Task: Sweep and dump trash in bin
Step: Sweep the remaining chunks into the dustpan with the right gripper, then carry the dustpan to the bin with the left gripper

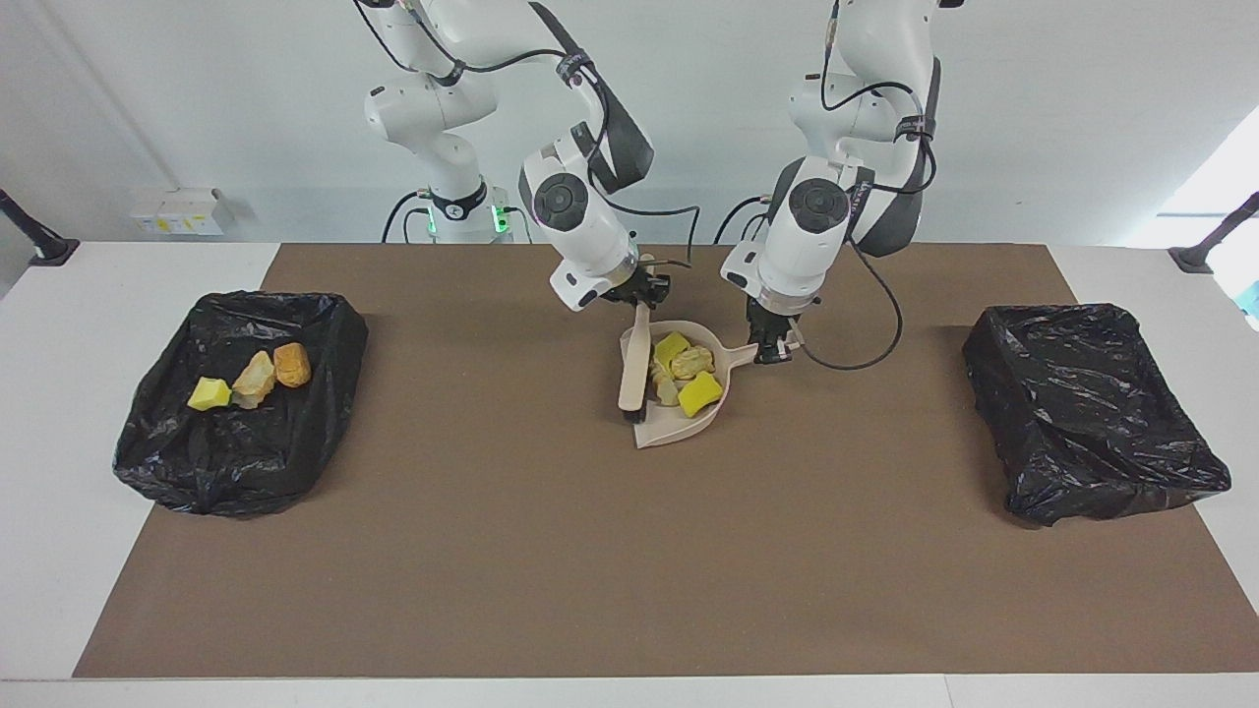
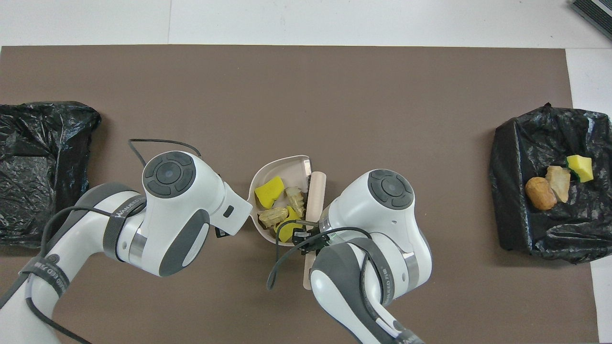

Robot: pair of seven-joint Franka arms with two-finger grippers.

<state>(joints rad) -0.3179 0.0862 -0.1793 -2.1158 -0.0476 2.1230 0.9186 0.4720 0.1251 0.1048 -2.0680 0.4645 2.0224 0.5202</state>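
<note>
A beige dustpan (image 1: 671, 425) lies mid-table with its handle in my shut left gripper (image 1: 772, 351). In the pan, bunched together, is trash (image 1: 689, 374): two yellow sponge bits and two tan bread-like chunks (image 2: 270, 216). My right gripper (image 1: 641, 295) is shut on the handle of a beige brush (image 1: 631, 369). The brush head stands at the pan's open mouth, against the trash. In the overhead view the brush (image 2: 314, 196) lies along the dustpan's (image 2: 287, 167) straight edge, and the left arm's hand hides the pan's handle.
A black bag-lined bin (image 1: 325, 324) at the right arm's end of the table holds three more pieces (image 1: 254, 379). A second black bin (image 1: 1082, 413) sits at the left arm's end with nothing showing in it. A brown mat (image 1: 590, 551) covers the table.
</note>
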